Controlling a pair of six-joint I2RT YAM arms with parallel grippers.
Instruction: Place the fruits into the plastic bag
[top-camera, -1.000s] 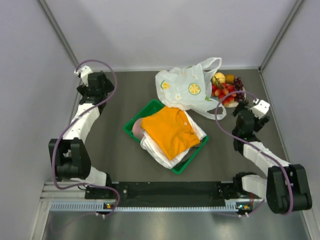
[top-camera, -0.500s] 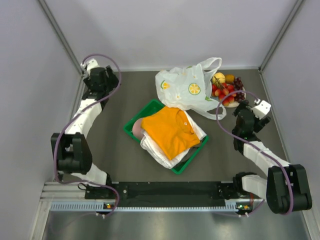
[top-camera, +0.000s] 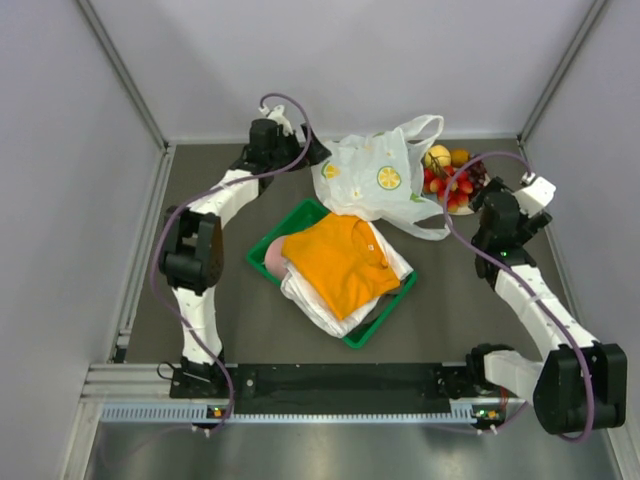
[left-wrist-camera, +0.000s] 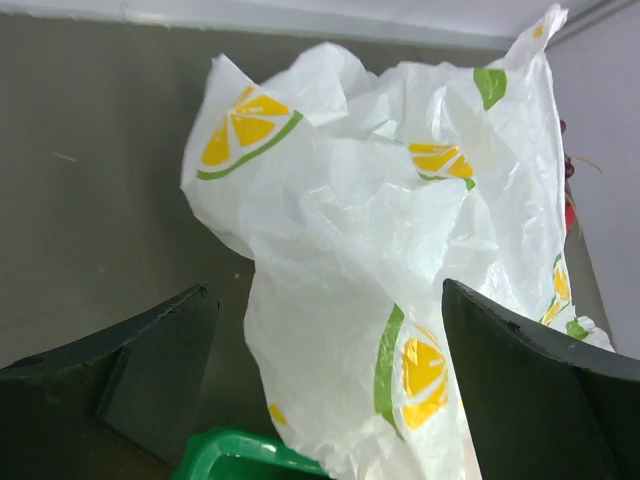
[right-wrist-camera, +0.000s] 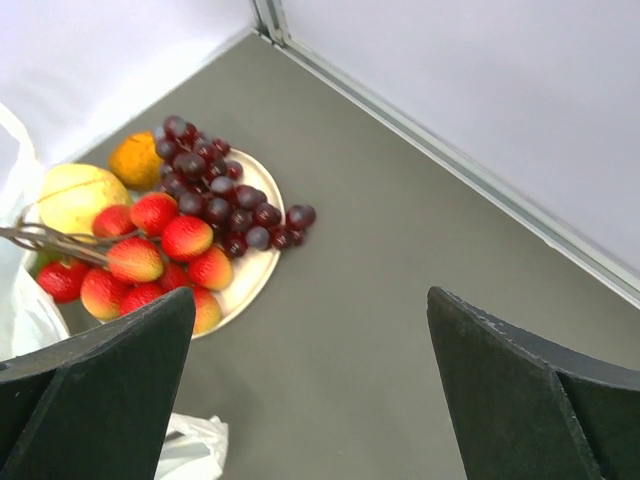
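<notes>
The bag (left-wrist-camera: 400, 250) looks thin, light and slippery; better pinch a handle (top-camera: 437, 124). The left gripper (left-wrist-camera: 328, 290), open, faces it; the right gripper (right-wrist-camera: 310, 295), open, hangs near the fruits (right-wrist-camera: 165, 245).

Thin, crinkly, translucent plastic bag (left-wrist-camera: 340, 230) (faint sheen); fruits (right-wrist-camera: 185, 237) glossy, smooth; tabletop (right-wrist-camera: 400, 230) matt.

You are seeing the crumpled white plastic bag (top-camera: 375, 185), printed with citrus slices, lying at the far middle, while the fruits (top-camera: 455, 180) are sitting heaped just right of it: red strawberries (right-wrist-camera: 185, 237), yellow pear (right-wrist-camera: 78, 195), orange (right-wrist-camera: 138, 158), purple grapes (right-wrist-camera: 215, 200).
</notes>
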